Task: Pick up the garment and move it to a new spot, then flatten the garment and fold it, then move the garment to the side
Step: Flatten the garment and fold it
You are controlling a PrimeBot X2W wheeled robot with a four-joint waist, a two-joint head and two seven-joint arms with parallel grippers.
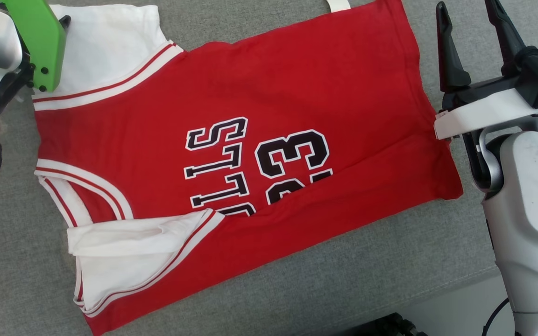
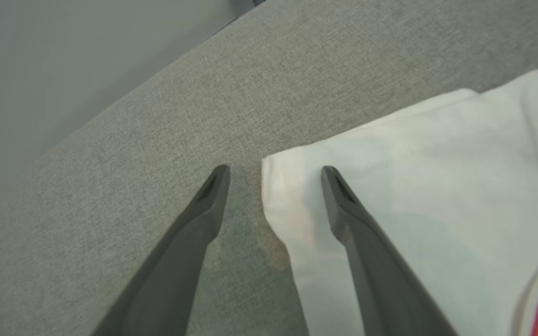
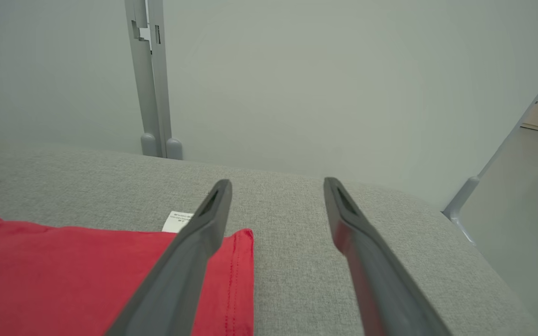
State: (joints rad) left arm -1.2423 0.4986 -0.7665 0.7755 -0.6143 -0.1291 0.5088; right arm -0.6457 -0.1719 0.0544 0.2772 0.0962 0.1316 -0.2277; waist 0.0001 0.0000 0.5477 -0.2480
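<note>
Red garment [image 1: 231, 140] flat across the grey counter [image 1: 390, 261], near edge folded over; likely soft, light, limp, best pinched at corners; left jaws apart astride the white sleeve [image 2: 414, 186] edge, far left; right jaws apart by the far-right hem corner [image 3: 243, 242].

one garment [image 1: 259, 107], one white label [image 3: 178, 221] on it, two grippers: left gripper [image 2: 274, 171], right gripper [image 3: 277, 183], two fingers each. one grey counter [image 1: 390, 270].

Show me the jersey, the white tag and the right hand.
jersey [image 1: 297, 84], head view, plain red cloth
white tag [image 3: 175, 221], right wrist view, its middle
right hand [image 3: 277, 182], right wrist view, between fingertips
</note>
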